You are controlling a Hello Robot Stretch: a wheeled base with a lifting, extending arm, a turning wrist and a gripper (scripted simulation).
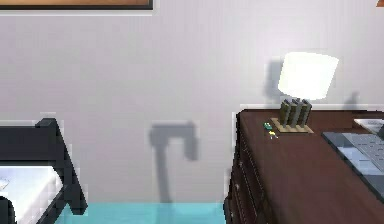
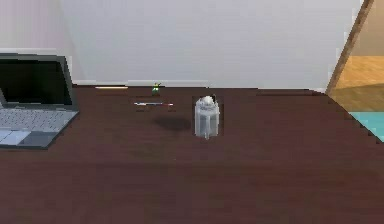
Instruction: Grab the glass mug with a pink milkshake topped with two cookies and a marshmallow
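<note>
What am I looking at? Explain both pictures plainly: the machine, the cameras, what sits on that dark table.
These are simulator renders from a wheeled robot with one reaching arm. The forward view's camera looks ahead: a dark wooden table against the wall, a white-shaded lamp on it, a dark bed frame at the left. The arm side view's camera looks out sideways over a dark tabletop. On it: an open laptop at the left, a clear glass container with a white top near the middle, likely the mug to grab, and small things behind it.
</note>
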